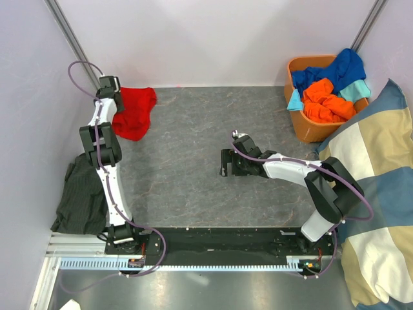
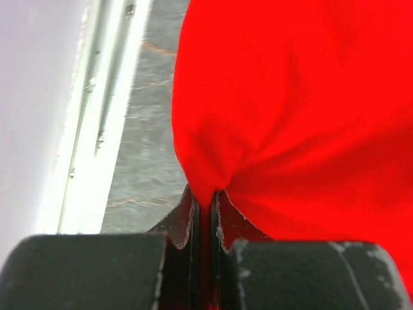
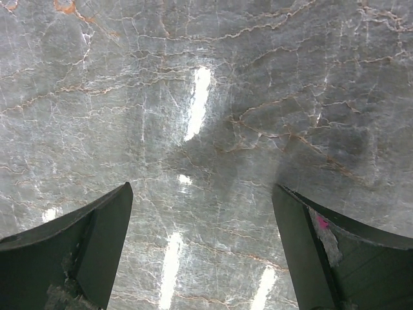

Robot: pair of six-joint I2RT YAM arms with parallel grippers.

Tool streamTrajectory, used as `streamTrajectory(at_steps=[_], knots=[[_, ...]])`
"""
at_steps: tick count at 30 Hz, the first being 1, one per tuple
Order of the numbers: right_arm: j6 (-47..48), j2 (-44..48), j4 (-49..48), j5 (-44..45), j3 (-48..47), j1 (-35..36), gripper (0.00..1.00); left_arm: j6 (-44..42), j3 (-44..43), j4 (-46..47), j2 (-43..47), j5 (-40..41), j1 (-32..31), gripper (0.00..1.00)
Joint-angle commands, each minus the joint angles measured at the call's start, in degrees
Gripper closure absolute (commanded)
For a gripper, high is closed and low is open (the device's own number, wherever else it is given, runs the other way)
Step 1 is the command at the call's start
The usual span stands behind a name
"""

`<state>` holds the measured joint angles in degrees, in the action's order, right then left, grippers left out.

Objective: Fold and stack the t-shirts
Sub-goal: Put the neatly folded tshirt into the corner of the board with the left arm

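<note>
Red t-shirt (image 1: 134, 115) lay bunched at far-left corner of surface (image 1: 193, 129), near wall (image 1: 193, 39) — L end effector (image 2: 205, 201) clenched on a fold of it. R end effector (image 3: 201, 190), spread wide, hung mid-surface, well apart from it.

A grey marbled table (image 1: 187, 148) with thin rust-coloured veins fills the middle of the scene, and ceiling lights glint off it. At its far right corner stands an orange basket (image 1: 314, 134), just beside a big blue-and-beige checked cushion (image 1: 374, 194) that leans along the table's right side. A dark, faintly striped cloth (image 1: 80, 194) lies neatly folded at the near left. A ribbed aluminium rail (image 1: 193, 263) runs along the near edge. Pale walls (image 1: 213, 39) close in the back.
</note>
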<state>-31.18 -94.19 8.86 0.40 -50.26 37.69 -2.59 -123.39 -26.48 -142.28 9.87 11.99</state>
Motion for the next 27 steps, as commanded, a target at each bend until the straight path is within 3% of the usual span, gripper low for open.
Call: streamTrajectory(at_steps=[1,19,22,23,24,25,26,27], knots=[[-0.4,-3.7,3.7,-2.3,0.9,0.2,0.02,0.7,-3.4,2.1,-1.6,-0.6,2.6,0.98],[-0.4,-5.2,5.3,-3.0,-0.8,0.1,0.02,-1.2,-4.5,4.9,-2.4,-0.8,5.1,0.98],[-0.5,-5.0,5.3,-3.2,-0.9,0.2,0.02,-0.8,-4.0,5.3,-2.0,-1.5,5.9,0.91],[-0.5,-4.9,5.4,-3.2,-0.9,0.1,0.02,-0.7,-3.9,5.3,-1.7,-1.8,6.1,0.87],[-0.5,-4.9,5.4,-3.3,-0.9,0.2,0.02,-0.4,-3.7,5.4,-1.4,-1.8,6.2,0.74],[-0.5,-4.9,5.3,-3.4,-0.9,0.2,0.02,-0.2,-2.8,5.6,-1.2,-1.7,6.2,0.15],[-0.5,-4.9,5.4,-3.5,-1.0,0.2,0.02,-0.3,-2.1,6.2,-0.2,-0.9,6.2,0.0],[-0.6,-4.9,5.4,-3.6,-1.0,0.2,0.02,0.4,-0.8,6.4,0.2,0.7,6.2,0.0]])
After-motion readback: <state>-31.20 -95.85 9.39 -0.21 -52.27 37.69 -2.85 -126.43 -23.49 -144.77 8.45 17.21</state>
